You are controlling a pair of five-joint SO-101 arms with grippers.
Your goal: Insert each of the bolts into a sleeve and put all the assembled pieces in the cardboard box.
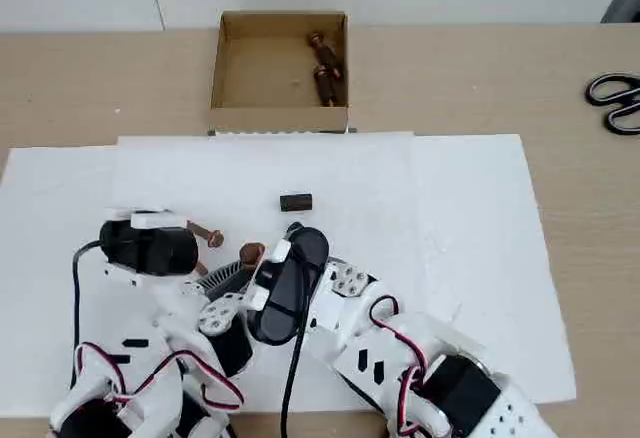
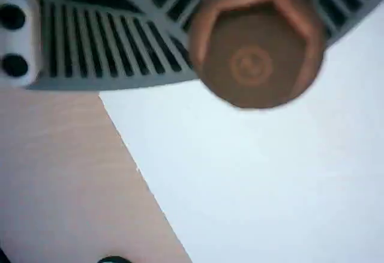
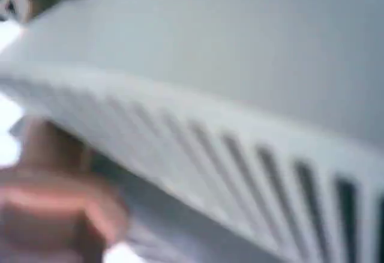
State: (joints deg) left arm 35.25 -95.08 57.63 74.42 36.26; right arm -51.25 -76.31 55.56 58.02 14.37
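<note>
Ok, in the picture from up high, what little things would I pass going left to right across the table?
Bolt → second bolt → sleeve → scissors. The cardboard box stretches over the middle ones, so I skip it.

Box (image 1: 280,118): brown cardboard, open top, upright, at the far side of the table, just past the white paper (image 1: 470,218). Two assembled pieces (image 1: 327,80) lie inside along its right wall, end to end, dark with copper heads.

Sleeve (image 1: 295,202): short, dark, alone on the paper in front of the box, on its side.

Bolt (image 1: 206,235): copper, lying roughly crosswise, left of and nearer than the sleeve.

Second bolt (image 1: 250,253): just right of the first. Hex head (image 2: 257,53) seen end-on, shank hidden.
</note>
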